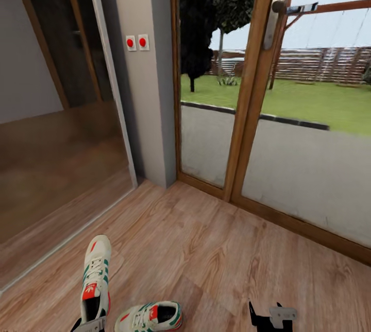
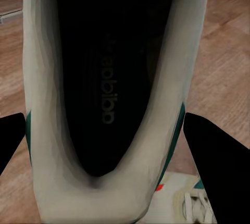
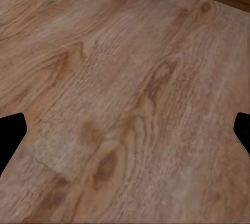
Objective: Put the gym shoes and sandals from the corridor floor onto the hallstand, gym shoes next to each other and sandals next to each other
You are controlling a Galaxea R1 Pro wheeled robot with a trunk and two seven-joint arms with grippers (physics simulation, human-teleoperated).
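Floor [image 1: 216,260]: brown planks across the lower frame, below a glass door [image 1: 288,116] at upper right. Shoe one [image 1: 96,278], lower left, toe pointing up-frame, heel between the fingers of the left gripper [image 2: 125,146], whether gripped cannot be told; shoe two [image 1: 149,316] lies just beside it at bottom centre. Right gripper [image 3: 125,135]: spread wide over bare planks, holding nothing.
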